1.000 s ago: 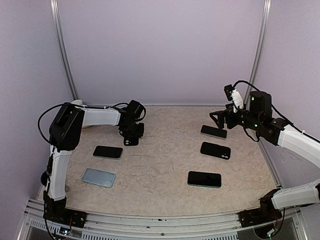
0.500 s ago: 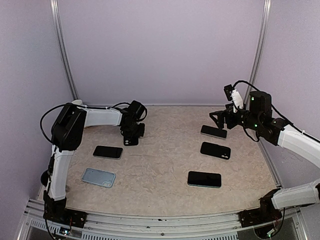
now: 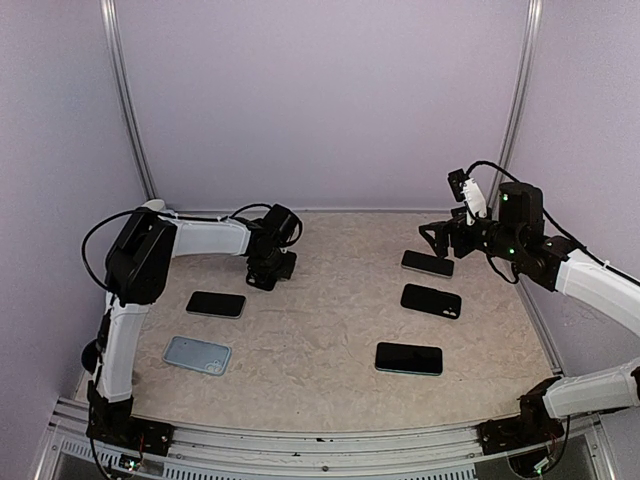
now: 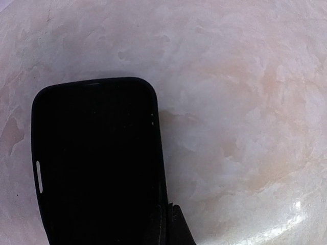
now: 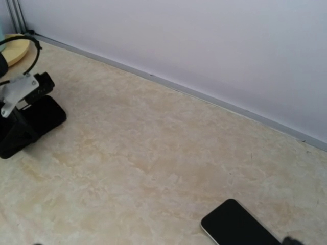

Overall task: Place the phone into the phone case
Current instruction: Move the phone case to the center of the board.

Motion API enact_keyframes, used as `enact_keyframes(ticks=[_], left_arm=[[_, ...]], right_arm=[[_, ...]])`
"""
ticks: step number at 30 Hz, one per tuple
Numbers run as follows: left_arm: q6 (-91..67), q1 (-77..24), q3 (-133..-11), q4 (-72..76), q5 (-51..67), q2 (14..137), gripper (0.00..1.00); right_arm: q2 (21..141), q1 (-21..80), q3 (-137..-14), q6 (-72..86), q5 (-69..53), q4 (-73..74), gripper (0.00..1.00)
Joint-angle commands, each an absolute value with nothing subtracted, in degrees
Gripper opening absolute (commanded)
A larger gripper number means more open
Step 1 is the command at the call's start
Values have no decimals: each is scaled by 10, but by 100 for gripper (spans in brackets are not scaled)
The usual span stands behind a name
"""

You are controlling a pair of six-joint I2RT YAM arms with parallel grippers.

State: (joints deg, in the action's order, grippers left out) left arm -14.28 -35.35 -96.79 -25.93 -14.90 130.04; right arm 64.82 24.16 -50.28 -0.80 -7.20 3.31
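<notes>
— Phone case [image 4: 97, 163], the black one: who has it?

— Read the overhead frame from its left edge. A pale blue slab [image 3: 197, 354] lies flat at lower left; whether it is a case or a phone's back, I cannot tell. Just above it a black phone [image 3: 215, 304] rests screen up on the marbled table [image 3: 320, 330]. Right of that and farther back, the left gripper [image 3: 268, 272] is clamped fully closed on the phone case. In the left wrist view the case fills the lower left, with rounded corners and a thin pale slot in its long edge, and one dark finger [image 4: 176, 227] presses its lower right side. Whether the case is clear of the table, I cannot tell.

— And the right half?

— The centre of the table is bare marble. Then come three dark phones, all flat and apart from one another: a teal-edged phone [image 3: 408, 358] nearest the bottom of the frame, a middle phone [image 3: 431, 300] above it, and a rear phone [image 3: 427, 263] closest to the back wall. Over that rear phone hangs the right gripper [image 3: 438, 238], jaws spread wide and holding nothing. Its wrist camera shows only a corner of the rear phone at bottom right.
</notes>
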Motion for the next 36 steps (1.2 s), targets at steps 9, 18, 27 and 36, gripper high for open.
enact_keyframes(ticks=[9,18,27,36], left_arm=[[-3,-399,-916,-230,-80,1240,0],[99,-437,-887,-208,-38,1211,0],[110,-446,-864,-187,-18,1191,9],[78,-457,-830,-153,-42,1155,40]], right_arm=[[643,248,-516,-12,-61,38,100],[648,248,-512,-12,-54,35,100],[653,248,-512,-9,-41,38,100],[677,247,-538,38,33,69,100]])
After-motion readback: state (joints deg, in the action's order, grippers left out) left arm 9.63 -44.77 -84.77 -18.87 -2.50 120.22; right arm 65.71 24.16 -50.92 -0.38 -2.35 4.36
